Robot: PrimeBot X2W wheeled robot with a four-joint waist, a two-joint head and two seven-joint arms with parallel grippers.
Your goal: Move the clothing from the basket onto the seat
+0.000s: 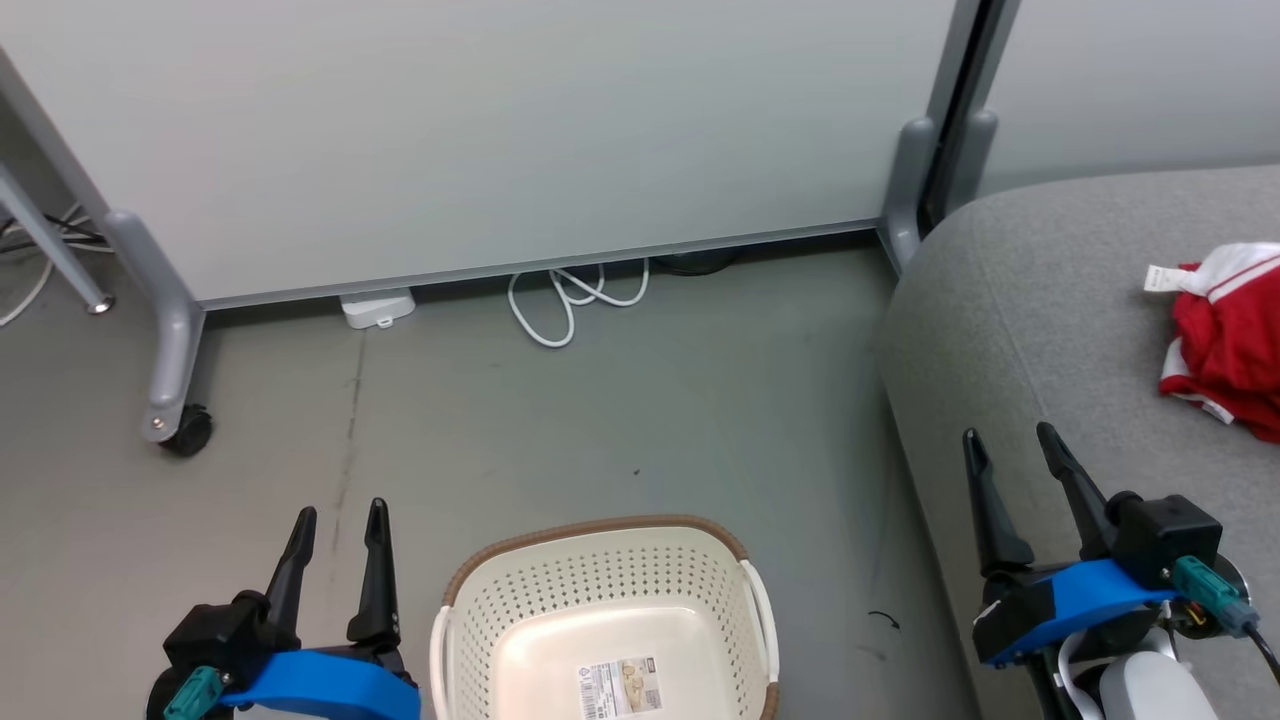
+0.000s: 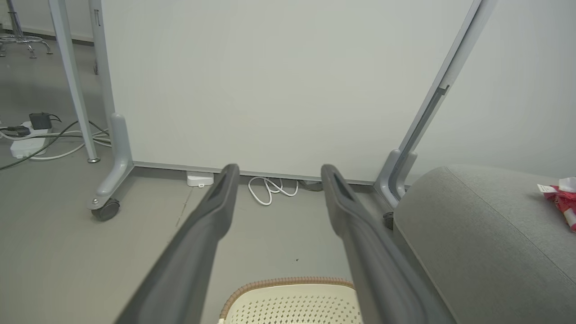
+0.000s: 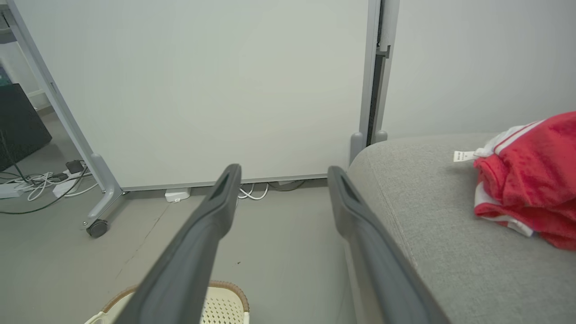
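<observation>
The red clothing [image 1: 1230, 335] with white trim lies bunched on the grey seat [image 1: 1040, 320] at the right; it shows again as clothing [image 3: 531, 180] and clothing [image 2: 564, 200] in the wrist views. The cream basket [image 1: 600, 590] with a brown rim stands on the floor at bottom centre, its floor bare except for a printed label. My left gripper [image 1: 338, 512] hangs open to the basket's left, holding nothing. My right gripper [image 1: 1008, 433] is open over the seat's left edge, left of the clothing and apart from it.
A pale partition panel [image 1: 480, 130] on grey wheeled feet [image 1: 170, 420] closes off the far side. A white cable [image 1: 570, 300] and a small white box [image 1: 378, 308] lie at its base. Grey floor [image 1: 600, 420] spreads between panel, basket and seat.
</observation>
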